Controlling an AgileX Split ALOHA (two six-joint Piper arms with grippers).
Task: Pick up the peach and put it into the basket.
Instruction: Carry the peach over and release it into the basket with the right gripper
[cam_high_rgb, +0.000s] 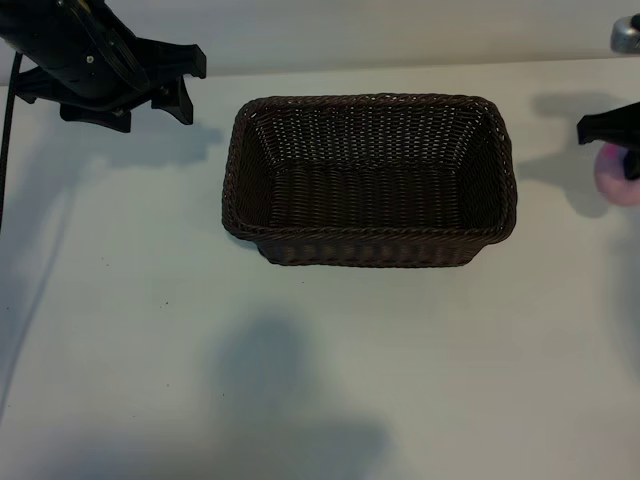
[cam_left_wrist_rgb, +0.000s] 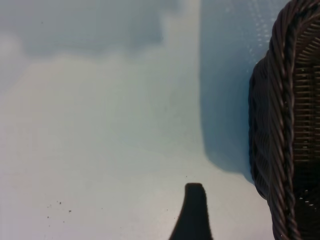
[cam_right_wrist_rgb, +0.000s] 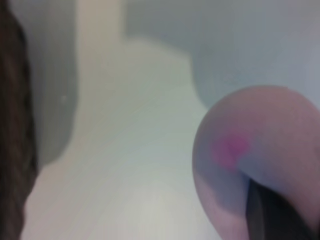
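The dark brown woven basket (cam_high_rgb: 370, 250) stands in the middle of the table with nothing inside; its braided rim also shows in the left wrist view (cam_left_wrist_rgb: 287, 125). The pale pink peach (cam_high_rgb: 616, 178) sits at the far right edge, to the right of the basket. My right gripper (cam_high_rgb: 612, 135) is at the peach and shut on it. In the right wrist view the peach (cam_right_wrist_rgb: 250, 140) looms large with a dark finger (cam_right_wrist_rgb: 272, 215) pressed against it; the other finger is hidden. My left gripper (cam_high_rgb: 192, 88) hangs open at the far left, apart from the basket, holding nothing.
A silver rounded object (cam_high_rgb: 625, 35) pokes in at the top right corner. The white table (cam_high_rgb: 150, 330) stretches bare in front of the basket and to its left. The basket wall (cam_right_wrist_rgb: 12, 125) lies a short way from the right gripper.
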